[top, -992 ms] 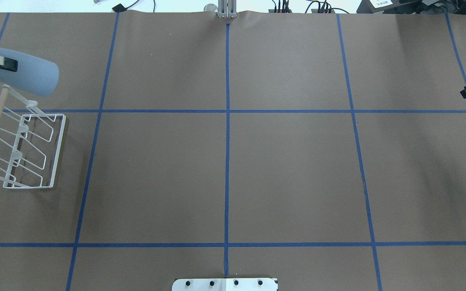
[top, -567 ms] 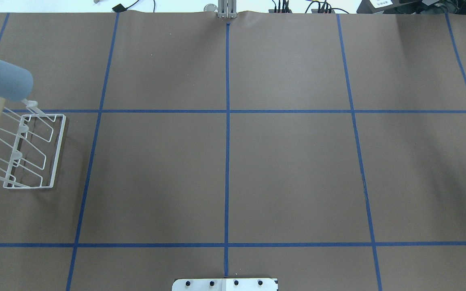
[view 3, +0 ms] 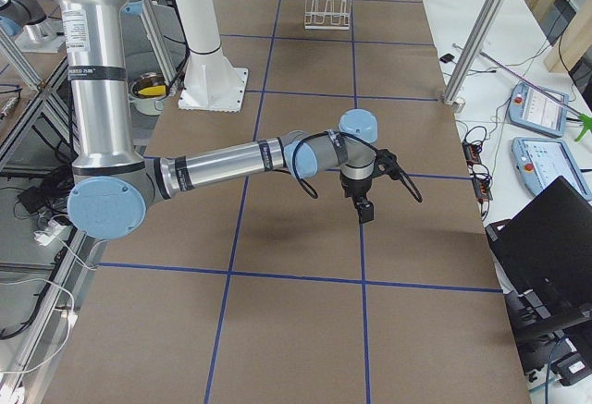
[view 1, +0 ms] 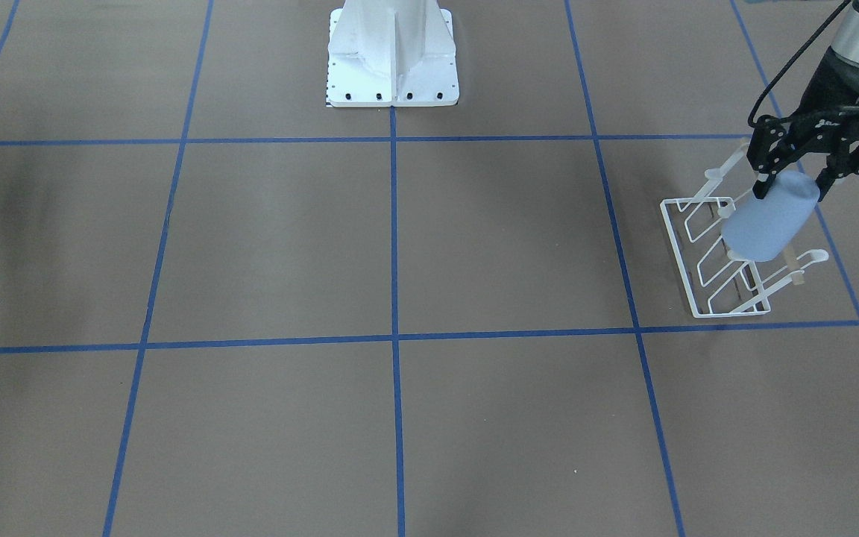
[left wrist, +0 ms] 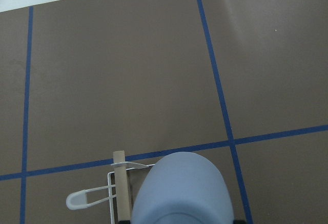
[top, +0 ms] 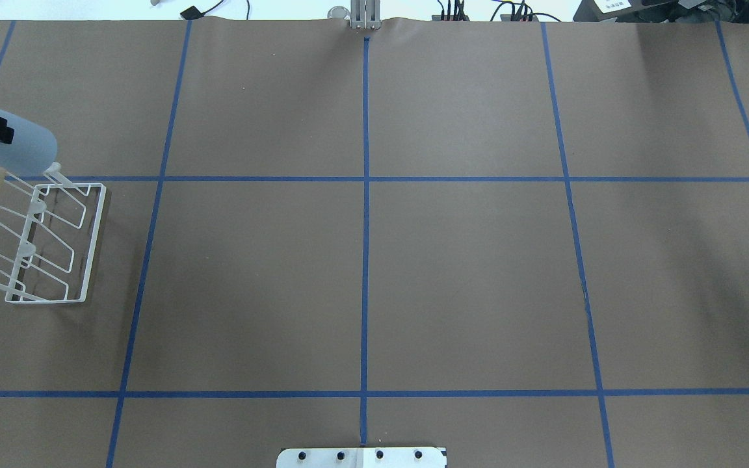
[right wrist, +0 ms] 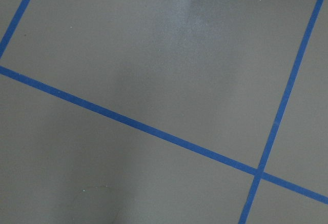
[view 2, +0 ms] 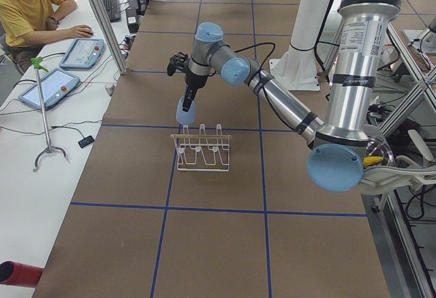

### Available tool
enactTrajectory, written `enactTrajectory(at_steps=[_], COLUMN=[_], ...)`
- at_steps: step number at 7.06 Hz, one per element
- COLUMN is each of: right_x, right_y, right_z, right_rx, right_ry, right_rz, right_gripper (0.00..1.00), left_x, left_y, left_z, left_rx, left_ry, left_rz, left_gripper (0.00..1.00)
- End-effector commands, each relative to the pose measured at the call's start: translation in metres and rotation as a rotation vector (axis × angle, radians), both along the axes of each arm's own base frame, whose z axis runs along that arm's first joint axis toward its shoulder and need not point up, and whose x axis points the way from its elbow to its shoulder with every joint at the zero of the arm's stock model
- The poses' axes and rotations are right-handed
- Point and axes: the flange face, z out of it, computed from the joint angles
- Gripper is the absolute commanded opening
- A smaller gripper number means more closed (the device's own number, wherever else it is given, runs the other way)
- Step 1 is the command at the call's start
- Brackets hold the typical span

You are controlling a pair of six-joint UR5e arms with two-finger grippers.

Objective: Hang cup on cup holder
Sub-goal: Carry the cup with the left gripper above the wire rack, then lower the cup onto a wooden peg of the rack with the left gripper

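Overhead exterior view: left claw [view 1: 791, 186], clamped on the cup [top: 20, 146] by its base, has drawn it down, its tilted rim below the claw now nearing the end prong of the cup holder [top: 91, 240].

The brown surface [top: 465, 273], gridded with blue tape lines [top: 365, 260], carries the white cup holder [top: 93, 242] at its left end and the foot plate [top: 361, 457] of a white stand.
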Motion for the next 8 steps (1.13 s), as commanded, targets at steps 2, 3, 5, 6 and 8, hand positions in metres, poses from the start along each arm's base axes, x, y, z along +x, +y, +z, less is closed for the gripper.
enactTrajectory(at_steps=[2,3,5,6,8], right_x=[0.000,0.000,0.000,0.000,0.000], right_y=[0.001,0.001,0.001,0.001,0.001], right_z=[0.001,0.002,0.001,0.002,0.002], right_rx=[-0.001,-0.005,-0.004,-0.006,-0.007], right_ry=[0.001,0.002,0.001,0.002,0.002], right_rz=[-0.001,0.002,0.002,0.004,0.005], right_gripper=[1.00,1.00,1.00,1.00,1.00], left_x=[0.020,0.023,0.027,0.031,0.066], left_y=[-0.012,-0.018,-0.031,-0.038,-0.053], left_z=[0.006,0.011,0.028,0.035,0.049], left_rx=[-0.018,-0.027,-0.041,-0.053,-0.085], left_ry=[-0.010,-0.017,-0.058,-0.070,-0.084], left_rz=[0.020,0.020,0.009,0.004,0.040], left_gripper=[0.00,0.00,0.00,0.00,0.00])
